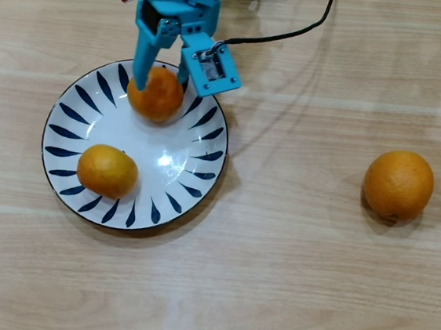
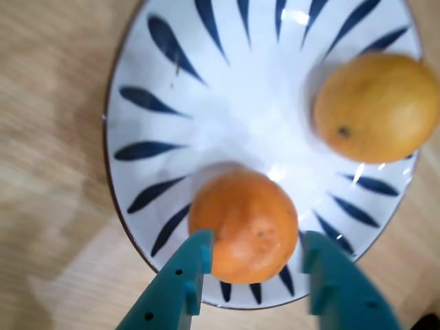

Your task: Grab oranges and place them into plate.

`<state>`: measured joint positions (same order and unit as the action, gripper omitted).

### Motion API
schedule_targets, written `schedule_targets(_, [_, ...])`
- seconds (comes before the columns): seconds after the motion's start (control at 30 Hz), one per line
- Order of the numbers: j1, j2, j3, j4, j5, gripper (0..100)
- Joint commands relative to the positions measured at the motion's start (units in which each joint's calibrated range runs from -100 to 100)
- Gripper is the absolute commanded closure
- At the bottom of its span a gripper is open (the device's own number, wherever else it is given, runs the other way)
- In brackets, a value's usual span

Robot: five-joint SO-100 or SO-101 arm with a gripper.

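Note:
A small orange (image 1: 157,95) sits between my blue gripper's (image 1: 161,81) fingers at the far side of the white plate (image 1: 172,132) with dark blue strokes. The wrist view shows this orange (image 2: 244,227) low over the plate's near rim (image 2: 137,206). The left fingertip (image 2: 199,251) touches it and the right one (image 2: 313,254) stands a sliver away. The gripper (image 2: 256,249) is still closing on it. A yellower orange (image 1: 107,170) with a dark stem dot (image 2: 375,106) lies in the plate. A larger orange (image 1: 397,184) rests on the table at the right.
The light wooden table (image 1: 287,282) carries only the plate and the fruit. A black cable (image 1: 297,33) runs from the arm toward the top right.

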<state>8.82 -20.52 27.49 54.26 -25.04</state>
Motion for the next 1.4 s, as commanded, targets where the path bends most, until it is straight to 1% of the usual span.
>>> schedule_targets(0.0, [-7.21,-7.45,-4.0,-0.07,-0.16,97])
schedule_targets(0.1, [-13.02,-11.17,-4.18,0.1,-0.1,97])
schedule_targets(0.2, [-18.82,-11.6,-8.16,3.02,0.52,97])
schedule_targets(0.4, [-27.94,-2.81,-28.44,10.24,0.52,97])
schedule_targets(0.57, [-33.34,5.73,-44.83,10.07,-0.78,97])
schedule_targets(0.73, [-36.56,14.69,-53.52,10.07,-7.53,97])
schedule_targets(0.87, [-39.14,21.12,-53.97,10.07,-17.04,97])
schedule_targets(1.0, [-41.97,25.93,-54.52,9.98,-24.2,97])
schedule_targets(1.1, [-43.02,28.13,-54.7,8.26,-26.5,97])
schedule_targets(1.23, [-44.47,31.01,-53.88,0.27,-27.13,97])
schedule_targets(1.37, [-46.16,32.87,-53.7,-0.85,-30.53,97])
